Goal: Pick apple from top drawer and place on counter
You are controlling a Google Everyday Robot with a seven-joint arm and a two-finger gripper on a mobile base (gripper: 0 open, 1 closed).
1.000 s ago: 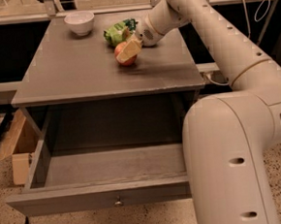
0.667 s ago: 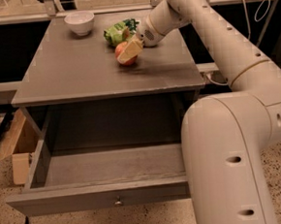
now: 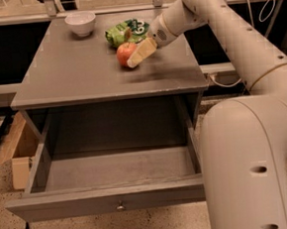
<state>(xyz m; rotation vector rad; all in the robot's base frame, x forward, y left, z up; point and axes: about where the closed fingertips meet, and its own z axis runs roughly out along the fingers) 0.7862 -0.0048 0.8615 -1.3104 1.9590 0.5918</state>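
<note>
The apple, red with yellowish patches, sits on the counter toward its back right. My gripper reaches in from the right on the white arm and is right at the apple, touching or nearly touching its right side. The top drawer is pulled fully open below the counter. Its inside shows nothing in it, and its small round knob faces me.
A white bowl stands at the counter's back left. A green snack bag lies just behind the apple. A wooden box stands on the floor left of the cabinet. My white arm body fills the lower right.
The apple shows a little more of its left side than before. The arm has moved a little to the right.
</note>
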